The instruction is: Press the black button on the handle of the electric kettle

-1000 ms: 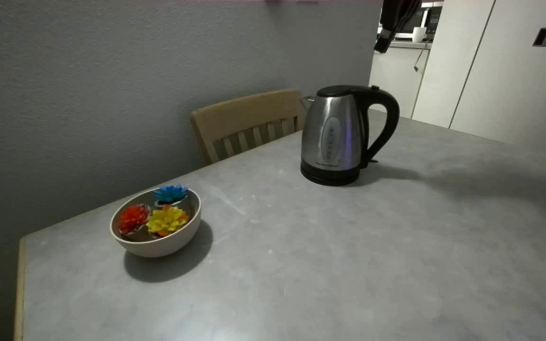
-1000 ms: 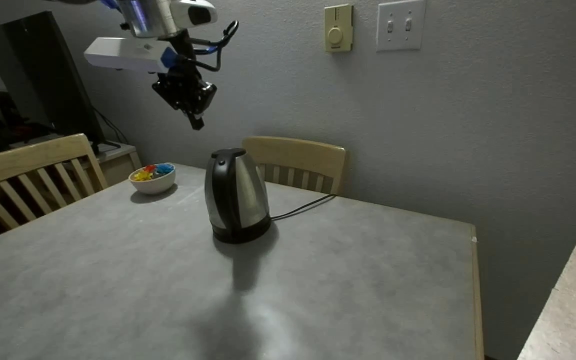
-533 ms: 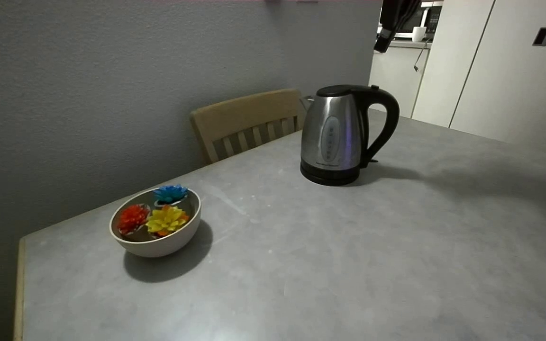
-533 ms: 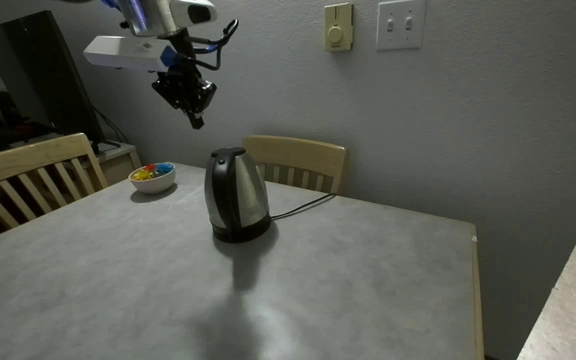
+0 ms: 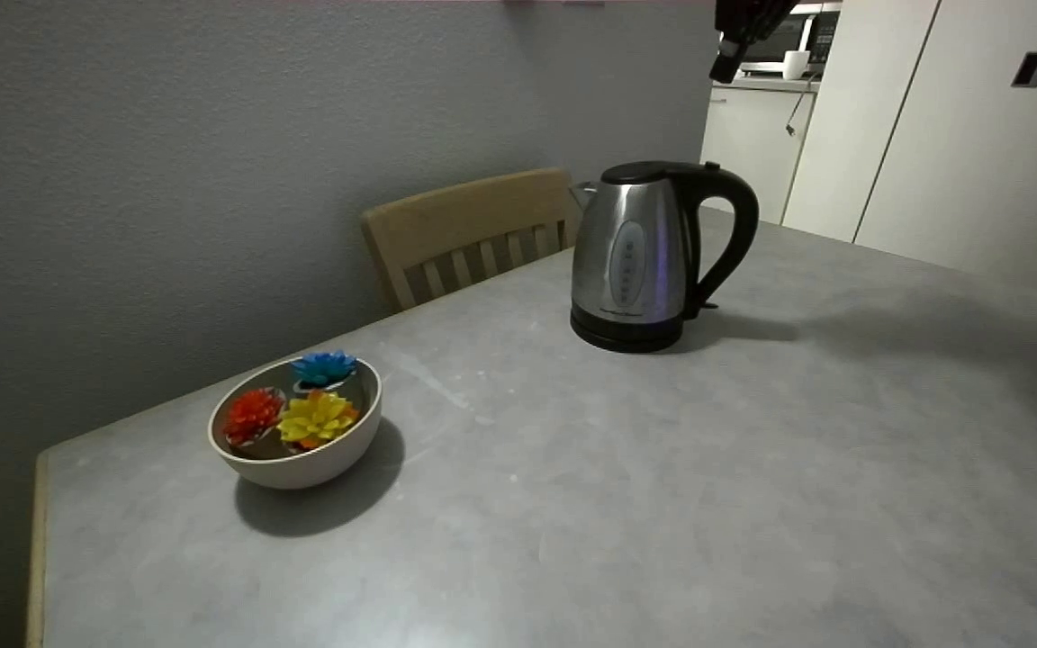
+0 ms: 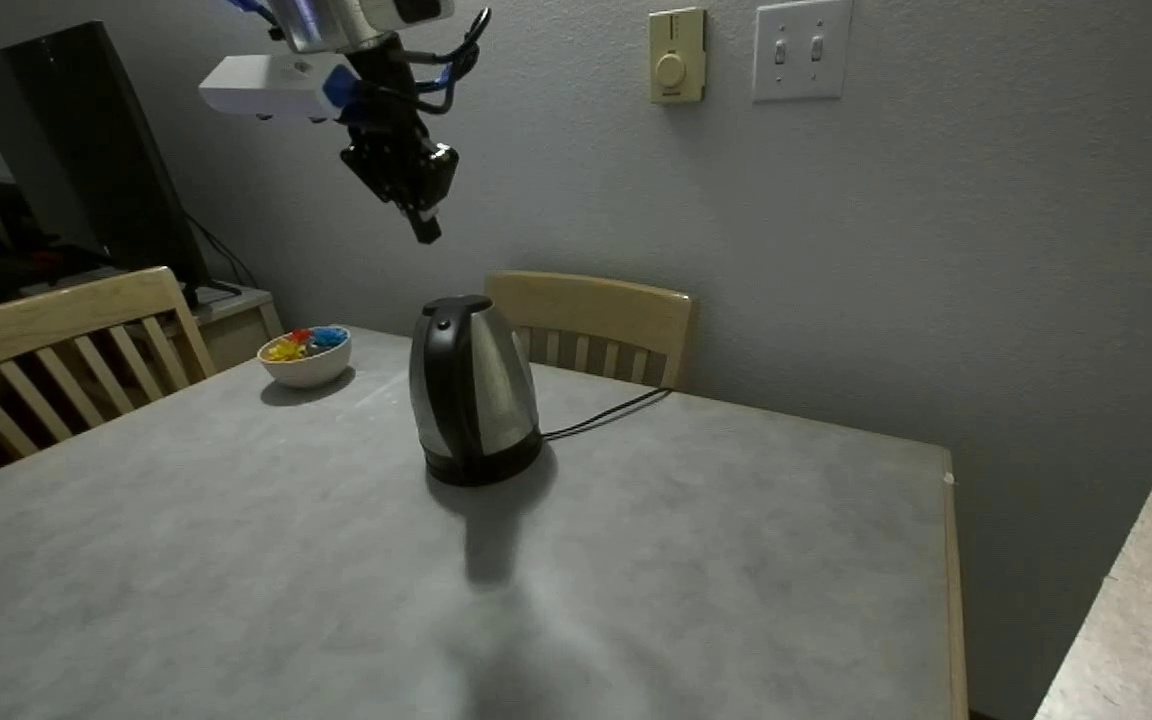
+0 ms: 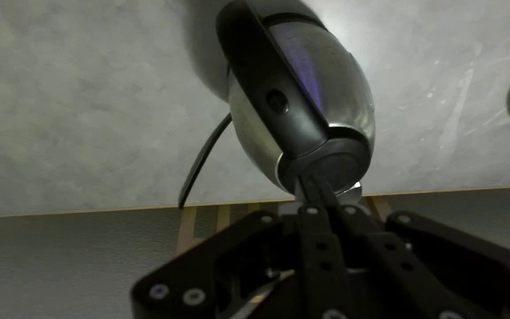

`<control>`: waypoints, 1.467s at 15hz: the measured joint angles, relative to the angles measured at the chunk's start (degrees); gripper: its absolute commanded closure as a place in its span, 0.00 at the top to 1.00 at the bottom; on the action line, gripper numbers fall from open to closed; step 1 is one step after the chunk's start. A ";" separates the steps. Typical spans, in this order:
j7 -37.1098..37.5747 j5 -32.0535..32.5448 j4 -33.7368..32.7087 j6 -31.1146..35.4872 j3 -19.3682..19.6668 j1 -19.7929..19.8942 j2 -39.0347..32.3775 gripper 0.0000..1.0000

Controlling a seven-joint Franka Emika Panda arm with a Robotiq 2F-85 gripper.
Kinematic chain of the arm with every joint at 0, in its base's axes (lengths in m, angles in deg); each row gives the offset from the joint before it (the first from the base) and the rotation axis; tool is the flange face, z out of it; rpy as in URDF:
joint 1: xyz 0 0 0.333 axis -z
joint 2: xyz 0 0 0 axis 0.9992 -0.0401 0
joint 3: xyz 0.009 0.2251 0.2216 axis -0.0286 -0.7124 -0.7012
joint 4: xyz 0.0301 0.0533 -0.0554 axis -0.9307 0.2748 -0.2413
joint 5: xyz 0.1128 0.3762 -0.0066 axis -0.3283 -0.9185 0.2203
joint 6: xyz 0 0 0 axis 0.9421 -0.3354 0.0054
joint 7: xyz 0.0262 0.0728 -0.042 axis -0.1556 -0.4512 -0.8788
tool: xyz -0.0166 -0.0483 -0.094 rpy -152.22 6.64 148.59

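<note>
The steel electric kettle (image 5: 628, 270) stands upright on the grey table; it also shows in an exterior view (image 6: 503, 390) and the wrist view (image 7: 341, 71). Its black loop handle (image 5: 742, 220) also shows in an exterior view (image 6: 448, 390) and in the wrist view (image 7: 255, 62). The small black button (image 5: 712, 166) sits on top of the handle near the lid; it also shows in an exterior view (image 6: 443, 323) and the wrist view (image 7: 277, 101). My gripper (image 6: 427, 232) is shut and empty, above the kettle and apart from it. In the wrist view its fingertips (image 7: 314, 179) overlap the lid.
A white bowl (image 5: 302, 470) with red, yellow and blue flowers stands on the table (image 5: 626, 504). A black cord (image 6: 611, 412) runs from the kettle to the table's edge. Wooden chairs (image 6: 591, 300) stand along the table, with a grey wall behind.
In the last half second my gripper has moved up and, in an exterior view, to the right, above the kettle. Before that it was still. The kettle has not moved.
</note>
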 measured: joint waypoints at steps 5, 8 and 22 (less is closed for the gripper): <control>7.33 1.86 -5.21 -3.47 0.24 0.27 -4.76 0.00; 9.41 1.71 -7.72 -6.03 0.21 0.29 -7.73 0.00; 22.97 1.76 -9.41 -9.03 0.22 0.48 -9.00 0.00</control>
